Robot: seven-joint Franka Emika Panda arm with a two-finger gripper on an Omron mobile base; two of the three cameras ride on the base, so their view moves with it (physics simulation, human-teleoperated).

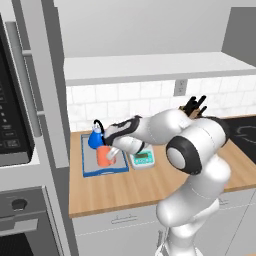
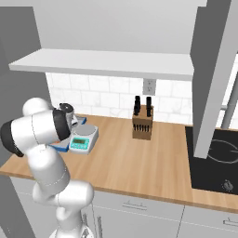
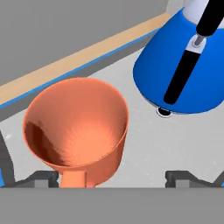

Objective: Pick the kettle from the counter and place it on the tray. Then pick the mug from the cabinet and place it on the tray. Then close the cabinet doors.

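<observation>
Now the orange mug [image 3: 76, 129] stands upright beside the blue kettle [image 3: 183, 74].

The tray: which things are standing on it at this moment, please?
On the tray stand the orange mug and the blue kettle, side by side on its grey floor. The arm covers part of the mug and the tray's right side.

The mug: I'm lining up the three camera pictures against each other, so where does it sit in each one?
Left base view: the mug stands on the tray, centre-left, just below the kettle.
Right base view: I cannot make it out; the arm covers most of the tray.
Hand view: the mug is lower left, seen from above, upright.
Shared landmark: the blue kettle beside it, upper right in the hand view.
</observation>
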